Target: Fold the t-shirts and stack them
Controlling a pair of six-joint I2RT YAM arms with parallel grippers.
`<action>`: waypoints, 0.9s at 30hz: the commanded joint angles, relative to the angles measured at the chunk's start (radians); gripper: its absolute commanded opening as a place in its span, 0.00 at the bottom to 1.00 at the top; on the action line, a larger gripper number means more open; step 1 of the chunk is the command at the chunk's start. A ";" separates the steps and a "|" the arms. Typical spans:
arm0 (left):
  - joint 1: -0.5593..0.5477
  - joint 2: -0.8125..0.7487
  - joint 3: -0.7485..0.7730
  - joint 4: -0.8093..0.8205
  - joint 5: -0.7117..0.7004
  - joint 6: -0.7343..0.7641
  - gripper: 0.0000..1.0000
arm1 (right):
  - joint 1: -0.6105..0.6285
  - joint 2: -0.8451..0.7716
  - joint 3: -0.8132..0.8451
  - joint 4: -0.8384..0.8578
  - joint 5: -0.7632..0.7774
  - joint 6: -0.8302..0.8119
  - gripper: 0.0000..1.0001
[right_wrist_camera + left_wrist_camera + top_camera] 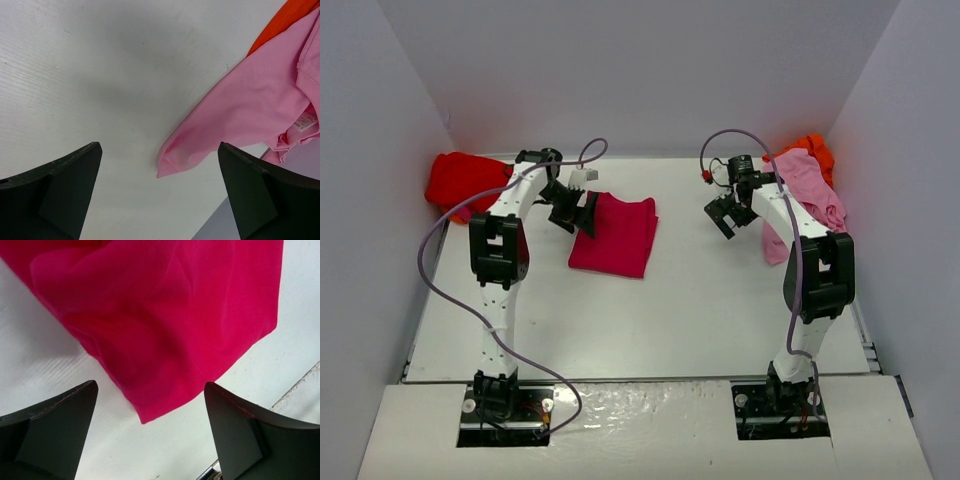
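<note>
Left hand spread over crimson shirt; right hand spread beside pink shirt.

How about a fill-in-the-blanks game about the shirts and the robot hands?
1. The left hand and right hand are both ___.
2. The folded crimson-magenta cloth t-shirt lies beside the ___ hand.
3. The crumpled pale pink cloth t-shirt, touching the orange cloth t-shirt, lies beside the ___ hand.
Missing words: open, left, right.
</note>
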 commanded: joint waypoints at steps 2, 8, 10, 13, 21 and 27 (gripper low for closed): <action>-0.001 0.067 0.080 -0.088 0.092 0.019 0.86 | -0.005 -0.074 0.002 0.013 0.007 0.001 1.00; 0.009 0.102 0.087 -0.093 0.066 0.017 0.86 | -0.007 -0.076 -0.009 0.014 0.006 -0.001 1.00; 0.012 0.100 0.084 -0.087 0.060 0.017 0.86 | -0.007 -0.074 -0.010 0.014 0.006 -0.001 1.00; 0.012 0.137 0.105 -0.117 0.092 0.025 0.87 | -0.007 -0.067 -0.006 0.015 -0.009 0.006 1.00; -0.020 0.269 0.241 -0.266 0.158 0.105 0.85 | -0.007 -0.059 -0.005 0.014 -0.047 0.022 1.00; -0.066 0.358 0.291 -0.355 0.191 0.136 0.85 | -0.004 -0.040 -0.003 0.014 -0.066 0.038 1.00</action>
